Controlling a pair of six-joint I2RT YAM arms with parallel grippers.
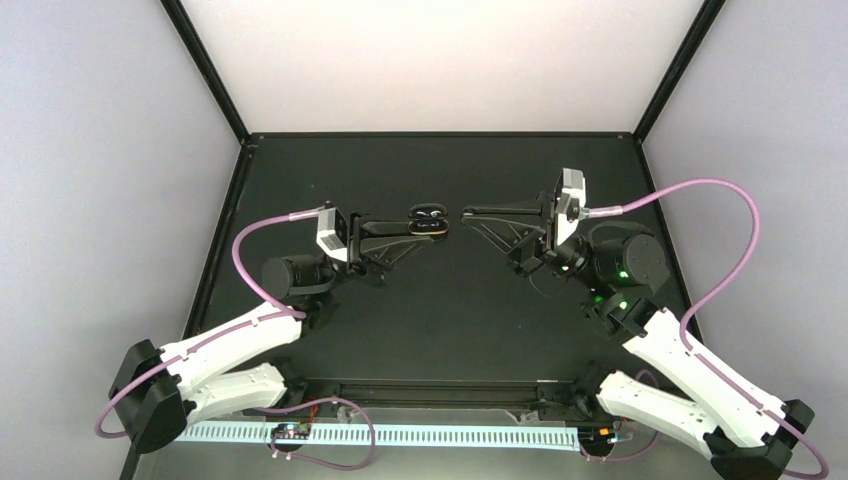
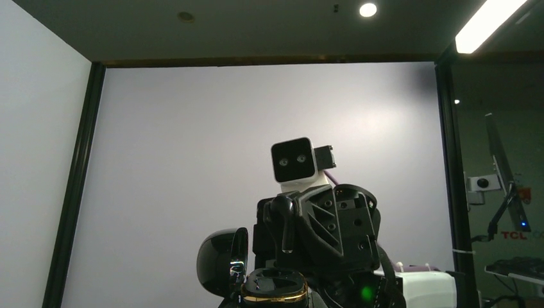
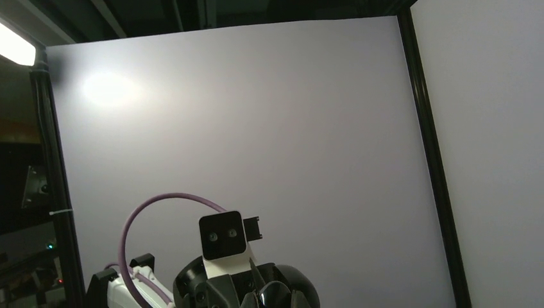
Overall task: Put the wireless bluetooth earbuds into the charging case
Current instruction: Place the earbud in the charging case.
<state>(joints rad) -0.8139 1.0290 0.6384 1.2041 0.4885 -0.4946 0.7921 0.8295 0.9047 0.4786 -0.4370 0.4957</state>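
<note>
The left pincer (image 1: 430, 229) grips the open case (image 1: 428, 212). The right pincer (image 1: 467, 212) is pinched narrow just beside it. Whether the earbuds are seated cannot be told.

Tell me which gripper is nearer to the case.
Left. The left gripper is closed on the case and touches it. The right gripper is apart from the case, on its right side, with closed tips pointing at it across a small gap.

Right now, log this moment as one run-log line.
left gripper: shut on charging case | charging case: open | right gripper: shut, tips near charging case
</note>
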